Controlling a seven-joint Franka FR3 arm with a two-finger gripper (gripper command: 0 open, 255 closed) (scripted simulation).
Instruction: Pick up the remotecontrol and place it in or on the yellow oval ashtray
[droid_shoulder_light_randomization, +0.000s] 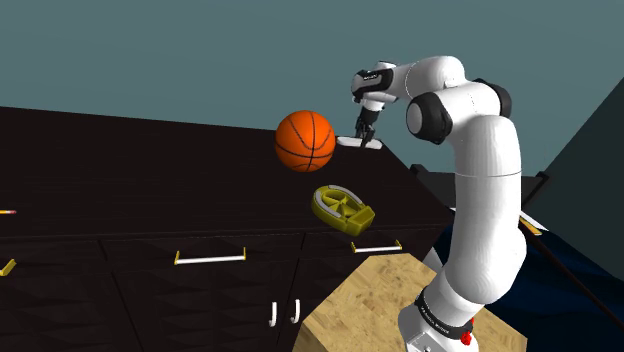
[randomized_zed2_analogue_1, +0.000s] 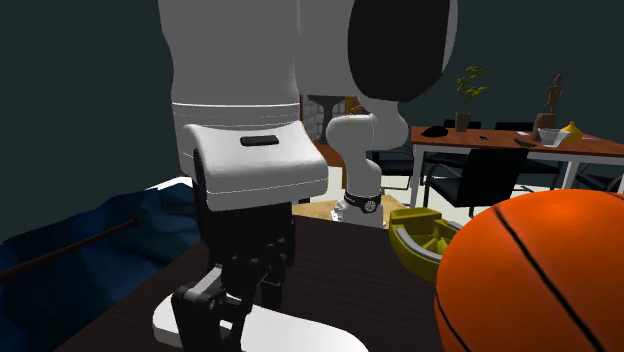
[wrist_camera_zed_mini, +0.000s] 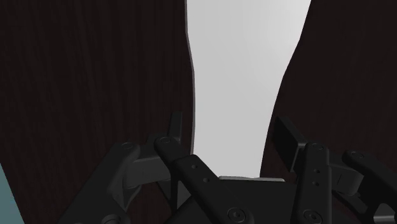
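The remote control (droid_shoulder_light_randomization: 360, 143) is a flat white bar lying on the dark counter (droid_shoulder_light_randomization: 150, 170) near its far edge. My black gripper (droid_shoulder_light_randomization: 366, 128) points straight down onto it. In the wrist view the open gripper (wrist_camera_zed_mini: 232, 137) straddles the narrow waist of the remote control (wrist_camera_zed_mini: 245, 76), one finger off each long side. The second exterior view shows the gripper (randomized_zed2_analogue_1: 215, 315) low over the remote control (randomized_zed2_analogue_1: 290, 335), which rests on the counter. The yellow oval ashtray (droid_shoulder_light_randomization: 340, 207) sits nearer the stand, apart from the gripper, and appears as the ashtray (randomized_zed2_analogue_1: 420, 240) behind the ball.
An orange basketball (droid_shoulder_light_randomization: 304, 141) stands on the counter between remote and ashtray, towards the shoulder view's left; this basketball (randomized_zed2_analogue_1: 540, 280) looms large at the second exterior view's right. The wooden stand (droid_shoulder_light_randomization: 380, 300) is at lower right. Drawer handles (droid_shoulder_light_randomization: 210, 258) line the counter front.
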